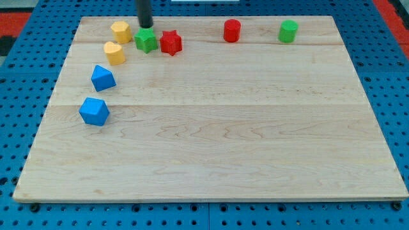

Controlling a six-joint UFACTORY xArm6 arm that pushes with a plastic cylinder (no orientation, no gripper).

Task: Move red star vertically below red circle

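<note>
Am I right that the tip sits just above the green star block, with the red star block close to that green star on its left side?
Not quite. In the camera view, my tip does sit just above the green star block, but the red star block is close to that green star on the view's right, not its left.

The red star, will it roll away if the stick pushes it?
Probably not: the red star sits flat on the smooth wooden board, so it likely slides. Its points may make it spin. My tip is behind the green star close to it, so both may move.
</note>
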